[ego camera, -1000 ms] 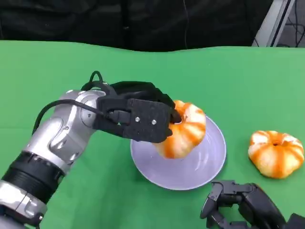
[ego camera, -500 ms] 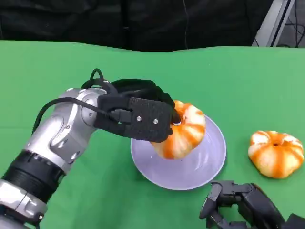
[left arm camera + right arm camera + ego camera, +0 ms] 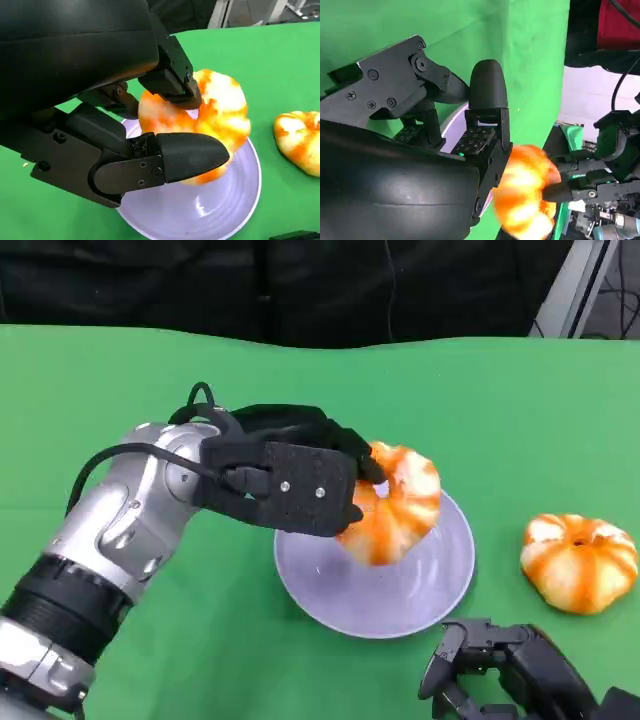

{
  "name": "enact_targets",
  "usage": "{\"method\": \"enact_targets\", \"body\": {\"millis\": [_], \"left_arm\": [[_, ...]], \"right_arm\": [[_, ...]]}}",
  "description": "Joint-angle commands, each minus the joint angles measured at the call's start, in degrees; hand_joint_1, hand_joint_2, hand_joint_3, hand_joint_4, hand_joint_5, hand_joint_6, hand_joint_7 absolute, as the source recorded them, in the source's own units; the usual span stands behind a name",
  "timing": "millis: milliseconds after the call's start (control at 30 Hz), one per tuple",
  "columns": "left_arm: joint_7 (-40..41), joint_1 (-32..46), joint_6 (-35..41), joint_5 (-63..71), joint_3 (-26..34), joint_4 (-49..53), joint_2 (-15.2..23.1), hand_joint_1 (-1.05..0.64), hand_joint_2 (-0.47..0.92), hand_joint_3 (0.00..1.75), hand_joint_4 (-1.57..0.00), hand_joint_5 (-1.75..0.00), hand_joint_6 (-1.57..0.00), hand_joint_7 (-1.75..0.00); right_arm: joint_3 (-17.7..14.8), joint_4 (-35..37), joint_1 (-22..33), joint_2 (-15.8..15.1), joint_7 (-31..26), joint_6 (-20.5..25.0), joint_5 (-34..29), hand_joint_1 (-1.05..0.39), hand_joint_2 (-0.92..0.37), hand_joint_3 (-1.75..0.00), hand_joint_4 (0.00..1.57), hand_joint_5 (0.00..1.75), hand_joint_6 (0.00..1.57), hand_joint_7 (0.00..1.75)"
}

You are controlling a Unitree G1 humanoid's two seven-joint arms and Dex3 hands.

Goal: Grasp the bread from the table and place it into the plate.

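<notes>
My left hand point(image 3: 300, 480) grips an orange-and-white ring-shaped bread point(image 3: 395, 502) and holds it tilted just above the lavender plate point(image 3: 400, 615) at mid-table. In the left wrist view the fingers point(image 3: 185, 155) wrap the bread point(image 3: 220, 107) over the plate point(image 3: 220, 210). A second bread of the same kind point(image 3: 580, 562) lies on the cloth to the right of the plate. My right hand point(image 3: 510, 675) rests low near the front edge, right of the plate, holding nothing. The right wrist view shows its fingers point(image 3: 487, 110) closed, with the held bread point(image 3: 525, 195) beyond them.
A green cloth point(image 3: 120, 400) covers the table, with a dark backdrop behind its far edge. A metal frame point(image 3: 580, 285) stands at the far right corner. Open cloth lies to the left of and behind the plate.
My left hand has lifted the bread slightly over the plate. The right hand and the second bread have stayed put.
</notes>
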Motion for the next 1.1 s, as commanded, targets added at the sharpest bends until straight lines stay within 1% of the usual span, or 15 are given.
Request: {"method": "enact_targets", "body": {"millis": [33,67,200,333,400,533,567,600,633,733,767,800,833,933,1100], "left_arm": [[-0.4,-0.1,2.7,0.6,0.5,-2.2,1.0,-1.03,0.92,0.77,-0.57,-0.01,-0.35,0.00],[-0.1,0.1,3.1,0.8,0.4,-2.6,1.0,-1.03,0.92,0.77,-0.60,-0.03,-0.33,0.00],[0.0,0.5,4.0,1.1,0.2,-3.5,1.1,-1.05,0.92,0.76,-0.81,-0.10,-0.24,0.00],[-0.1,0.8,4.3,1.4,0.1,-4.3,1.3,-1.05,0.92,0.76,-0.89,-0.11,-0.21,0.00],[-0.4,1.1,4.0,1.3,0.3,-4.9,1.8,-1.04,0.92,0.76,-0.88,-0.10,-0.22,-0.01],[-0.2,1.8,3.3,0.2,1.2,-5.6,2.2,-1.03,0.92,0.76,-0.77,-0.02,-0.30,-0.04],[1.2,3.1,1.0,-2.2,3.1,-5.2,2.0,-1.03,0.92,0.76,-0.76,-0.02,-0.31,-0.04],[2.7,4.6,-1.4,-4.5,4.9,-4.9,1.7,-0.99,0.92,0.71,-0.75,-0.01,-0.38,-0.05],[4.3,6.2,-3.7,-6.8,6.8,-4.8,1.5,-0.95,0.92,0.67,-0.77,-0.02,-0.45,-0.06],[6.5,9.7,-7.9,-12.0,10.4,-4.5,0.7,-0.86,0.92,0.61,-0.80,-0.02,-0.55,-0.06],[6.6,10.1,-8.6,-12.9,10.8,-4.3,0.6,-0.85,0.92,0.60,-0.80,-0.02,-0.56,-0.06],[7.5,12.7,-8.9,-15.2,12.4,-6.1,0.0,-0.84,0.92,0.60,-0.80,-0.02,-0.57,-0.06],[8.0,14.6,-9.0,-16.7,13.5,-7.5,-0.3,-0.74,0.92,0.55,-0.80,-0.02,-0.59,-0.05],[8.7,19.8,-10.6,-21.9,16.4,-10.3,-1.5,-0.63,0.92,0.48,-0.81,-0.01,-0.60,-0.04],[9.9,26.5,-18.0,-26.6,18.8,-10.9,-3.4,-0.64,0.92,0.46,-0.85,-0.03,-0.61,-0.02]], "right_arm": [[-0.1,-0.8,0.9,-0.4,-0.1,0.3,0.5,-0.10,-0.63,-0.96,0.86,1.38,0.90,1.10],[-0.1,-0.7,0.8,-0.4,-0.1,0.2,0.6,-0.09,-0.63,-0.96,0.86,1.38,0.90,1.10],[-0.1,-0.7,0.8,-0.5,0.0,0.1,0.5,-0.09,-0.63,-0.96,0.85,1.38,0.90,1.10],[-0.1,-0.4,0.6,-0.5,-0.2,-0.1,0.3,-0.09,-0.63,-0.96,0.85,1.39,0.90,1.11],[0.0,-0.7,0.7,-0.4,-0.5,-0.2,-0.1,-0.09,-0.62,-0.96,0.85,1.39,0.89,1.11],[0.1,-1.1,1.0,-0.4,-0.9,0.1,-0.4,-0.10,-0.62,-0.97,0.86,1.39,0.90,1.11],[0.1,-0.9,0.9,-0.3,-0.7,-0.3,0.0,-0.10,-0.62,-0.97,0.86,1.39,0.90,1.11],[0.1,-0.7,0.8,-0.2,-0.6,-0.6,0.2,-0.09,-0.62,-0.96,0.86,1.39,0.89,1.11],[0.0,-0.8,0.8,-0.2,-0.6,-0.6,0.3,-0.09,-0.62,-0.96,0.86,1.39,0.89,1.11],[0.0,-1.1,0.9,-0.1,-0.8,-0.5,0.2,-0.09,-0.62,-0.96,0.86,1.40,0.89,1.12],[0.0,-1.1,0.9,-0.1,-0.8,-0.5,0.2,-0.09,-0.62,-0.96,0.86,1.40,0.89,1.12],[0.0,-1.0,0.8,-0.2,-0.8,-0.3,0.1,-0.09,-0.62,-0.96,0.86,1.40,0.89,1.13],[0.0,-1.0,0.7,-0.2,-0.9,-0.1,0.0,-0.10,-0.63,-0.95,0.86,1.41,0.88,1.12],[-0.2,-0.8,0.5,-0.1,-0.5,0.0,0.6,-0.09,-0.65,-0.93,0.86,1.40,0.89,1.12],[-0.3,-0.5,0.4,-0.3,-0.1,-0.1,0.9,-0.09,-0.66,-0.92,0.86,1.41,0.89,1.13]]}}
